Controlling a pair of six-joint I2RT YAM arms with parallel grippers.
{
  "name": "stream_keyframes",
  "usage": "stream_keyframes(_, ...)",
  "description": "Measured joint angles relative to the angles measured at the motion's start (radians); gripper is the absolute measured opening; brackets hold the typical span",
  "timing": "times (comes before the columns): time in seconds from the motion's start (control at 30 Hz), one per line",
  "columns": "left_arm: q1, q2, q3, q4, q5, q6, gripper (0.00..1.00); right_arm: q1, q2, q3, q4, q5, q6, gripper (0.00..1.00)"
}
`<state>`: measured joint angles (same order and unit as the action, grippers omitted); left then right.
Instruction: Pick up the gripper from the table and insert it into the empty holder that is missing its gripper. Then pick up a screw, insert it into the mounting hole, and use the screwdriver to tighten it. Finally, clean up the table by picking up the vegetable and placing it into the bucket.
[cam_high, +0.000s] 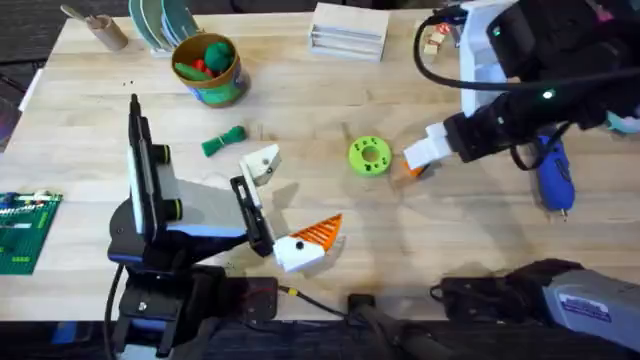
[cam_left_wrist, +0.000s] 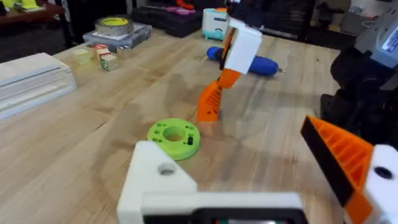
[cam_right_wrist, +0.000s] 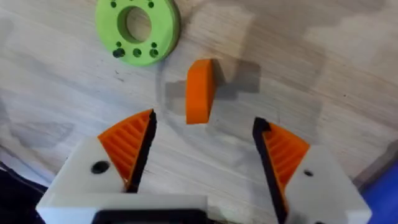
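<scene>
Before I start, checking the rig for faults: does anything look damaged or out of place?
Yes. On the left gripper, one white plastic finger block is bare, while the other finger carries a ribbed orange pad. A small loose orange plastic wedge lies on the table ahead of the right gripper's open fingers.

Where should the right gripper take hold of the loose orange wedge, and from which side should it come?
Grip the orange wedge across its two flat faces, coming down from above. It stands on edge between the open right gripper pads, near the green disc.
</scene>
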<state>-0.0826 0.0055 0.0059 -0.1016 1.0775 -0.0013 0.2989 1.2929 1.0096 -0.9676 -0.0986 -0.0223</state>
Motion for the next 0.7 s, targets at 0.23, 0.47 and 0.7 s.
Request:
stream_keyframes(0.23,0.000,0.000,0.000,0.000,0.002,0.000,0.993,0.003,0.097,0.000,0.022,0.000,-0.005,0.872)
stream_keyframes(0.47,0.000,0.000,0.000,0.000,0.003,0.000,0.993,0.045,0.123,-0.002,0.044,0.000,-0.009,0.754)
stream_keyframes(0.7,0.000,0.000,0.000,0.000,0.003,0.000,0.992,0.056,0.123,-0.002,0.048,0.000,-0.013,0.548)
